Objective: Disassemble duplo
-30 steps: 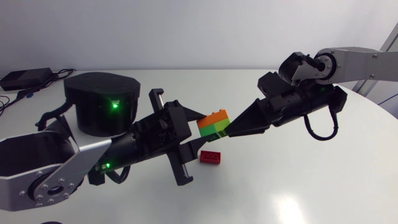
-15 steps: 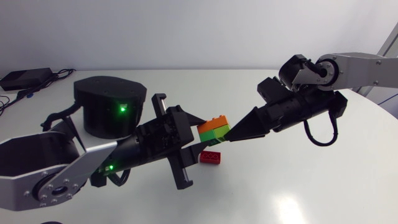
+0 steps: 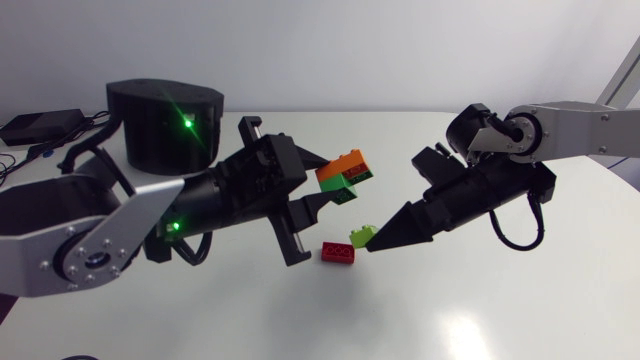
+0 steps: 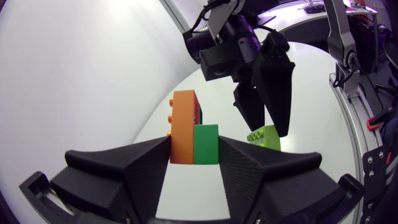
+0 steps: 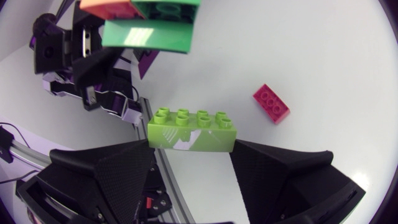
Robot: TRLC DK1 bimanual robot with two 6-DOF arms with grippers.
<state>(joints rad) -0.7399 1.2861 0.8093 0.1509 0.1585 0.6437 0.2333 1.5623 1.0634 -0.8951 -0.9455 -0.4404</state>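
Note:
My left gripper (image 3: pixel 322 192) is shut on a small stack held above the table, an orange brick (image 3: pixel 349 161) on a dark green brick (image 3: pixel 343 184). In the left wrist view the orange brick (image 4: pixel 182 127) and green brick (image 4: pixel 206 144) stand between its fingers. My right gripper (image 3: pixel 372 240) is lower and to the right, shut on a lime green brick (image 3: pixel 361 235) that is apart from the stack. The right wrist view shows this lime brick (image 5: pixel 191 130) gripped by its two ends. A red brick (image 3: pixel 340 252) lies on the table under both grippers.
A black box with cables (image 3: pixel 40 125) sits at the table's far left edge. The bulky black body of my left arm (image 3: pixel 165 115) rises at the back left. White tabletop (image 3: pixel 480 310) spreads in front and to the right.
The lime brick has come off the bottom of the stack. My right gripper moved down and away with it. My left gripper raised and tilted the orange and green bricks.

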